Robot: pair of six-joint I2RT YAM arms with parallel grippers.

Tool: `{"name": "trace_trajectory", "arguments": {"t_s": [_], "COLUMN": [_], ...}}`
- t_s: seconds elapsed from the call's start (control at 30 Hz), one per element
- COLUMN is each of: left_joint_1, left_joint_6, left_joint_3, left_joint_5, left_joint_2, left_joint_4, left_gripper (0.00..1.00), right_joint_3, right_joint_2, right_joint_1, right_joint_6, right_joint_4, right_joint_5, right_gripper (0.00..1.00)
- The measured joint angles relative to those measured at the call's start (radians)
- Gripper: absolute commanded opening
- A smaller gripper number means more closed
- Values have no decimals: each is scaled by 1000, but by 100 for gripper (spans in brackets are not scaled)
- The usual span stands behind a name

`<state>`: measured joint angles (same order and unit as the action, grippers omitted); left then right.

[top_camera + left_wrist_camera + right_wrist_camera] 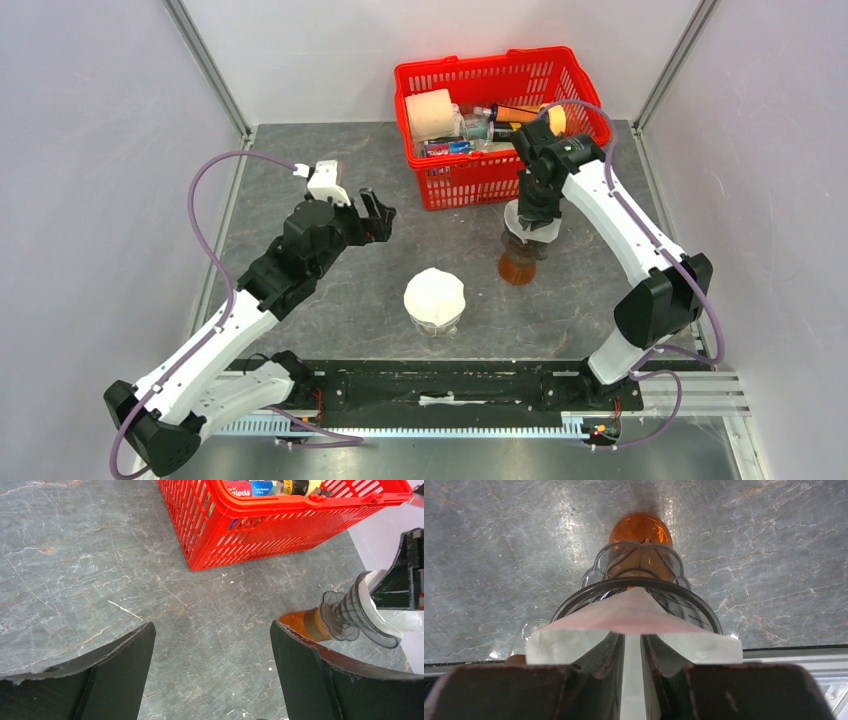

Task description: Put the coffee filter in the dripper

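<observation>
A white coffee filter stands in the mouth of the dripper, a see-through ribbed cone with a dark rim. The dripper sits on a tumbler of amber liquid right of centre. My right gripper points down into the cone, its fingers close together and pinching a fold of the filter's near wall. From above, the right gripper hides most of the filter. The left wrist view shows the dripper and the tumbler at the right. My left gripper hangs wide open and holds nothing, left of the dripper.
A red basket with a roll and several bottles stands just behind the dripper. A stack of white filters rests on a clear glass near the front middle. Grey walls close in both sides.
</observation>
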<state>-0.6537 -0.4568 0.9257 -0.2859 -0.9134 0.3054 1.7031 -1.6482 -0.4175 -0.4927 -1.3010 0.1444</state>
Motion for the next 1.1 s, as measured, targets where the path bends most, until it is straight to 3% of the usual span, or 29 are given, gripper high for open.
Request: {"name": "trace_trajectory", "arguments": {"t_s": [0.83, 1.1], "left_joint_1": [3, 3], "left_joint_6": [-12, -13], "left_joint_3": [-16, -16], "left_joint_5": [0, 1], "left_joint_2": [33, 35], "left_joint_4": [0, 0], "left_gripper": [91, 91], "right_joint_3": [-122, -98], "right_joint_2": [-36, -28], "right_joint_1": [-3, -3], "right_joint_6": [-23, -23], "right_joint_4": [82, 72], "right_joint_5": [13, 36], "right_gripper": [23, 30]}}
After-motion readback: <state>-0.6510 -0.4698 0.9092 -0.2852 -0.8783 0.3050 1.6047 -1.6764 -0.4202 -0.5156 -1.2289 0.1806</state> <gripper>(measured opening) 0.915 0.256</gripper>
